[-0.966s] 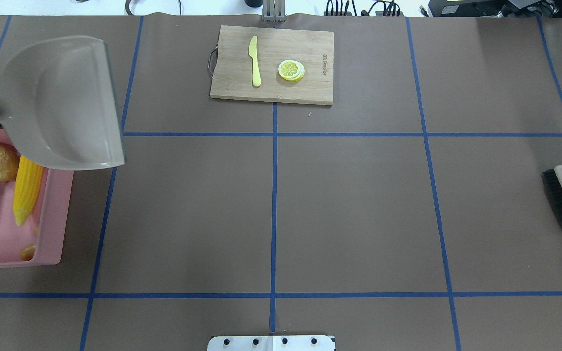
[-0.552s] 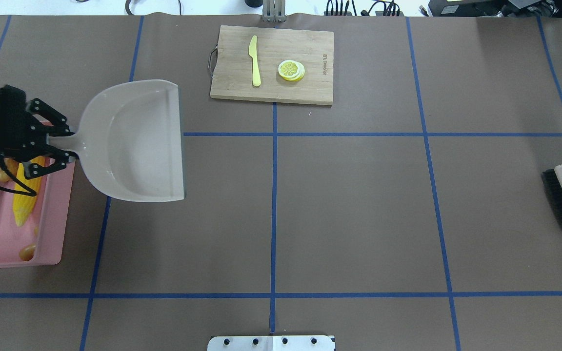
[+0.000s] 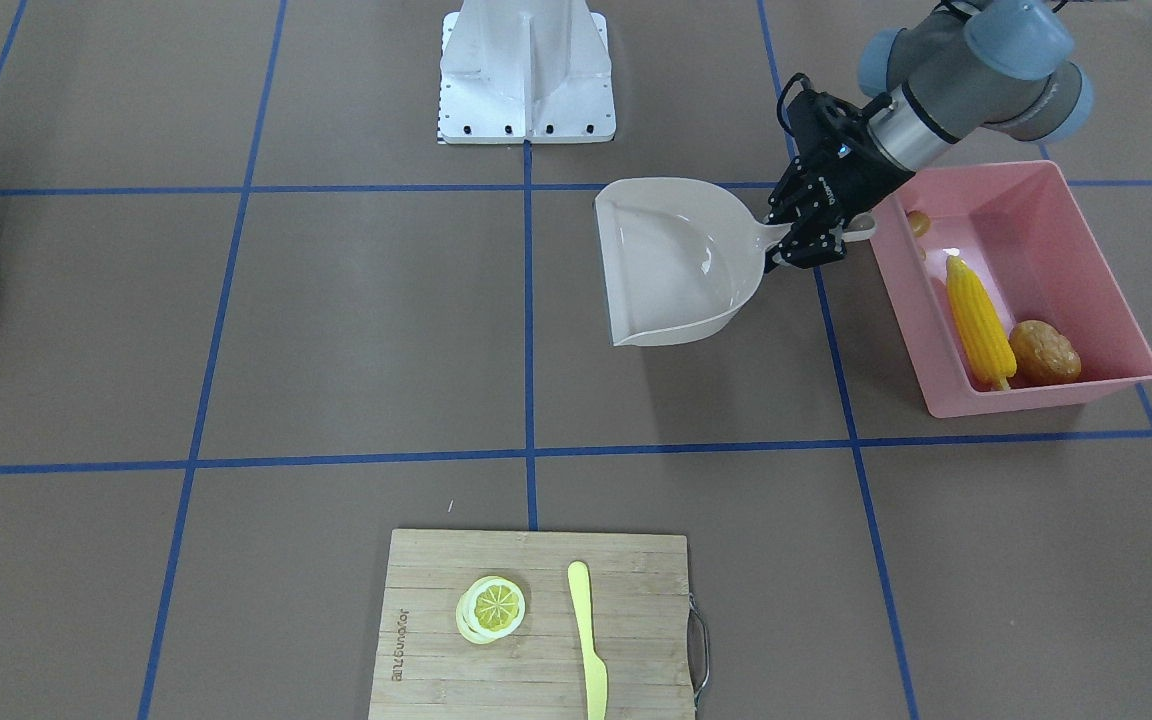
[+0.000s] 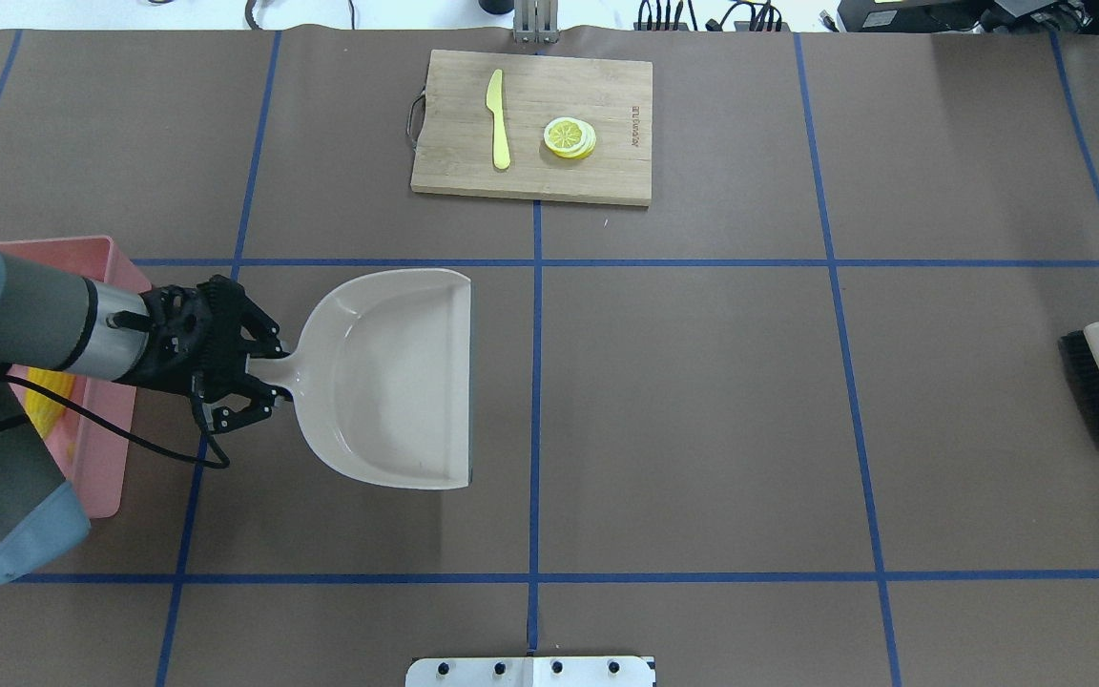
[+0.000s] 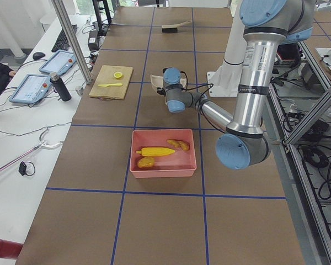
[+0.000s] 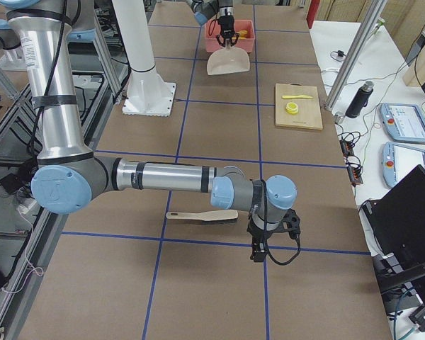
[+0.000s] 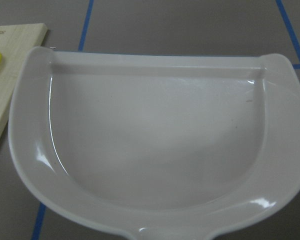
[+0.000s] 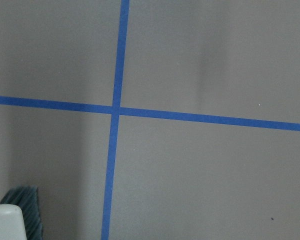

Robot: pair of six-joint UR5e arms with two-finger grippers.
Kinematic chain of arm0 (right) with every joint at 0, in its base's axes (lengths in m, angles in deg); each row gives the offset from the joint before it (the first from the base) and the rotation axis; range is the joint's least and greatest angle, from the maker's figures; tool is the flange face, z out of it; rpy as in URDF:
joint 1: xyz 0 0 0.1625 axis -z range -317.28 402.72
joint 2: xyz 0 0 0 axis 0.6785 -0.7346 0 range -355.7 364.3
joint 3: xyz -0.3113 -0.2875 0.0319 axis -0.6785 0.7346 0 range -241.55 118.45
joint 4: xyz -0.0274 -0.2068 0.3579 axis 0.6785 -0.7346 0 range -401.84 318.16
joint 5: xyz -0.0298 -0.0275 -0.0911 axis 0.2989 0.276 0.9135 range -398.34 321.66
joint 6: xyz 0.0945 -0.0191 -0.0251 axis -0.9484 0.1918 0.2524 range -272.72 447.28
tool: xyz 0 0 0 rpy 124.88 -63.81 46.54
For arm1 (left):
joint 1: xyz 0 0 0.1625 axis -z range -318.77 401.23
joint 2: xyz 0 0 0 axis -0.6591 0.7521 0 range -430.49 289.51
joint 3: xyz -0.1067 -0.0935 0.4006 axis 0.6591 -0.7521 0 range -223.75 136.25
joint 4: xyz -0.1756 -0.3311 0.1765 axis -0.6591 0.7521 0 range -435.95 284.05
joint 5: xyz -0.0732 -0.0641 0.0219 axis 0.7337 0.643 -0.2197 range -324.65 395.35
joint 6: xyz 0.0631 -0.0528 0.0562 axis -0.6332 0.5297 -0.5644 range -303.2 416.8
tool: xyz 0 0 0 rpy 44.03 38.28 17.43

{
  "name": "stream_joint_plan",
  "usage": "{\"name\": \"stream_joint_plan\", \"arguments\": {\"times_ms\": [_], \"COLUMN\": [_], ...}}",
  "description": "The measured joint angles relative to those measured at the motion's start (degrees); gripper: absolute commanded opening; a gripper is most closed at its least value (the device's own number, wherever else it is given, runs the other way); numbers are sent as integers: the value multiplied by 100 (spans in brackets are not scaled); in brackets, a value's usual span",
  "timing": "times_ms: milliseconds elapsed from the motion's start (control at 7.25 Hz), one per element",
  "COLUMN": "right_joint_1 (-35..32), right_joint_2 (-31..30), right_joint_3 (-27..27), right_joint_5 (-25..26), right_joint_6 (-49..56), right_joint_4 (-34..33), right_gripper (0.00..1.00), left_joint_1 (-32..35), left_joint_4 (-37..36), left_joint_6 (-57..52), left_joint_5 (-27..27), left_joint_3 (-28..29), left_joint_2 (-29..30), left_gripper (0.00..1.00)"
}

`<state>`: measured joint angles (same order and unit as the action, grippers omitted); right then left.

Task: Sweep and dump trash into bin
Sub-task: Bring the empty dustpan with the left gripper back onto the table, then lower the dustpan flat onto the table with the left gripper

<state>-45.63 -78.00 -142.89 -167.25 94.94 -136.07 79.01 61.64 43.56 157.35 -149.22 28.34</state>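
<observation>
The left gripper (image 4: 266, 375), closed on the empty dustpan (image 4: 387, 377), has moved away from the bin (image 3: 1041, 398); the trash (image 3: 978, 320) is dumped. The right gripper (image 6: 257, 249) is open.

Near on the counter (image 6: 198, 134), the right arm stretches low across, and its right gripper (image 6: 259, 249) hangs fingers-down just beside one end of a beige brush (image 6: 198, 214) lying flat; those fingers are apart. Far off, the left gripper (image 6: 229, 37) has its fingers on the handle of the beige dustpan (image 6: 228, 64), whose mouth faces the near end. The pink bin (image 6: 246, 44) just behind holds the yellow corn cob (image 6: 242, 32). Between, to the right, a wooden cutting board (image 6: 301, 113) carries a pale yellow knife (image 6: 297, 96) and a lemon slice (image 6: 292, 108).
</observation>
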Motion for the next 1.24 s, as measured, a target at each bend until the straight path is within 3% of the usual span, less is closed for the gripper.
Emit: {"name": "stream_joint_plan", "arguments": {"times_ms": [690,1241], "right_joint_1": [-12,-15], "right_joint_2": [8,-5], "right_joint_3": [-1,36], "right_joint_5": [-10,-11], "right_joint_6": [-45,-54], "right_joint_4": [-3,-8], "right_gripper": [100,100], "left_joint_1": [-500,-544], "left_joint_4": [-734,-897], "left_joint_6": [63,-1], "left_joint_5": [-262,-467], "left_joint_3": [458,481], "left_joint_2": [655,672], "left_gripper": [0,0]}}
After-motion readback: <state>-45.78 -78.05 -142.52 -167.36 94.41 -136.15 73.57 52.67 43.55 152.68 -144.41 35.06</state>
